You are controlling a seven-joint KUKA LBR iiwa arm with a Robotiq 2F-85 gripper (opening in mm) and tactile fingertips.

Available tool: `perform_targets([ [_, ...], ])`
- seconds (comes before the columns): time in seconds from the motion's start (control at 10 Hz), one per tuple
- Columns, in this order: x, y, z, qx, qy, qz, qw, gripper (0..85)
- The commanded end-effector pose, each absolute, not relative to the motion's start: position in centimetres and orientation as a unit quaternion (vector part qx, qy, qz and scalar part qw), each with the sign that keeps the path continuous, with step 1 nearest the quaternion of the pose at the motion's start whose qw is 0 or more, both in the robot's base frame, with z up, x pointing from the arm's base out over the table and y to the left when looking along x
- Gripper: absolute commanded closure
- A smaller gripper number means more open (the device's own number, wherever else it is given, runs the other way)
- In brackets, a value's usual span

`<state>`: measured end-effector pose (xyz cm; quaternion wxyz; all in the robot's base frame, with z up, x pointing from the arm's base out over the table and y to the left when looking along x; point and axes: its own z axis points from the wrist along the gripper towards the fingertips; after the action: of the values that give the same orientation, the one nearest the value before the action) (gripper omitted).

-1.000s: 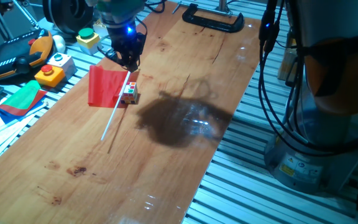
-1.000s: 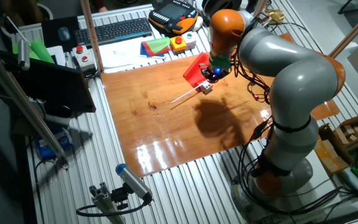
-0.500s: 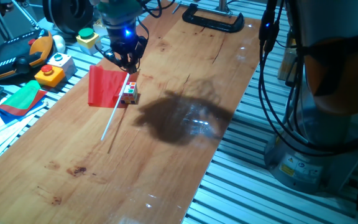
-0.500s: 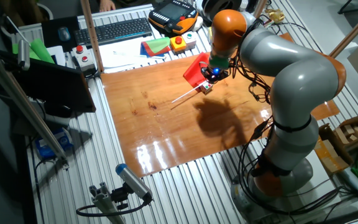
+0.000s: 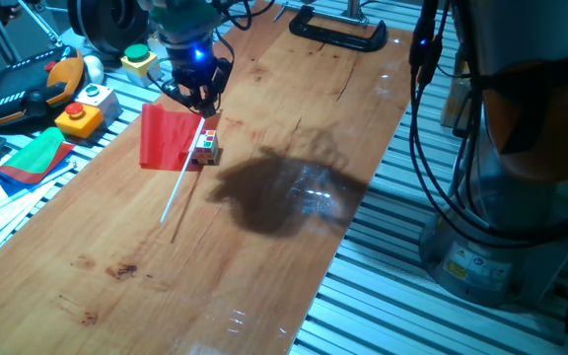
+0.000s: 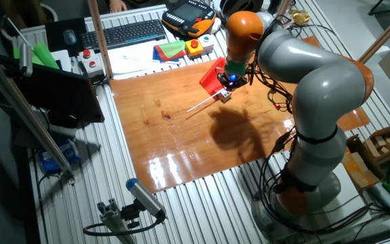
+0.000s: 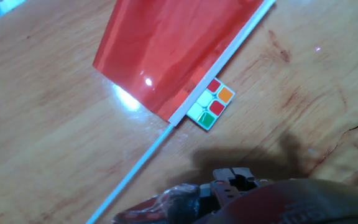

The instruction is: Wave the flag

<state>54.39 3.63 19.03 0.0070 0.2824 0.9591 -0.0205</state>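
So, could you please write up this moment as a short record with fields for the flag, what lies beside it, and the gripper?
flag: red sheet on a thin white stick, propped up on the cube on the wooden table
stick: runs along one edge of the sheet, free end pointing away from the gripper
cube: small multicoloured cube, touching the stick on the side away from the sheet
gripper: above the flag's upper end, not holding it; jaws shut
off the board: red-and-green folded cloth, button boxes
task progress: flag not yet picked up

Multicoloured cube [image 5: 205,148] on wooden table [image 5: 264,247]; black clamp [image 5: 338,30] at far end (button boxes alongside).
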Motion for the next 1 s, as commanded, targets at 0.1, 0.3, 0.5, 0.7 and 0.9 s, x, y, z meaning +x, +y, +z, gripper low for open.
perform_targets([
  [0.1, 54.48, 3.76, 18.98, 0.284, 0.958, -0.029, 0.012, 84.3],
  [0.3, 54.48, 3.80, 18.98, 0.289, 0.957, -0.023, 0.008, 84.3],
  [0.5, 54.48, 3.91, 18.97, 0.290, 0.957, -0.018, 0.006, 84.3],
  [0.7, 54.48, 3.93, 18.97, 0.293, 0.956, -0.012, -0.001, 84.3],
  [0.9, 54.35, 4.10, 18.89, 0.298, 0.954, -0.011, -0.008, 84.3],
])
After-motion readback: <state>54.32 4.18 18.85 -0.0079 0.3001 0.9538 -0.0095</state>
